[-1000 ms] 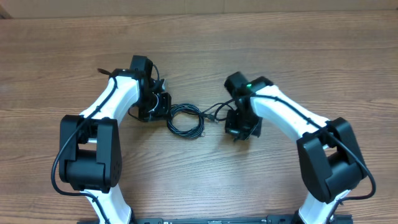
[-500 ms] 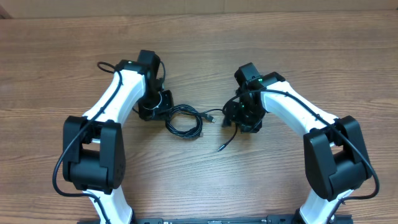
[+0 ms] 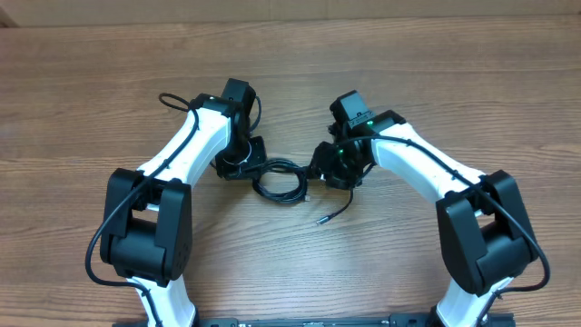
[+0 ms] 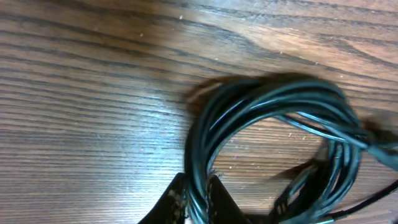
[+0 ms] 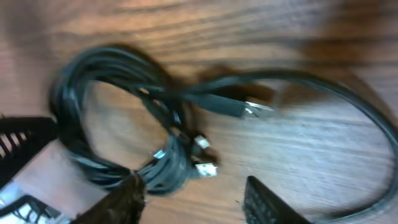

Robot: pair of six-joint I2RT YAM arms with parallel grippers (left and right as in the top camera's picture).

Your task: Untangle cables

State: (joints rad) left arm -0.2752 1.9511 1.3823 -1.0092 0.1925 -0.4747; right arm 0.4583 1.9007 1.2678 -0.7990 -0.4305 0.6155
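Wood-grain table fills the overhead view, its far edge running along the top of the frame. At mid-table the cables lie flat in a small black coil. The left gripper is at one side and the right gripper at the other. The left arm and right arm bend in from the near corners and close off both flanks. Bare wood lies open beyond the coil on the far side, outside each arm, and in the near strip between the two bases.

The coil is slightly longer from left to right. One loose tail leaves it beneath the right gripper and runs diagonally toward the near left, ending in a small plug tip on bare wood.

Seen from the left wrist, the coil's near side passes between that gripper's fingers, which are drawn in close on the bundle of strands. The blurred right wrist view shows that gripper's fingers well apart and holding nothing, one of them just beside the coil's edge. A silver-tipped plug lies across the wood just beyond them, pointing away from the coil.
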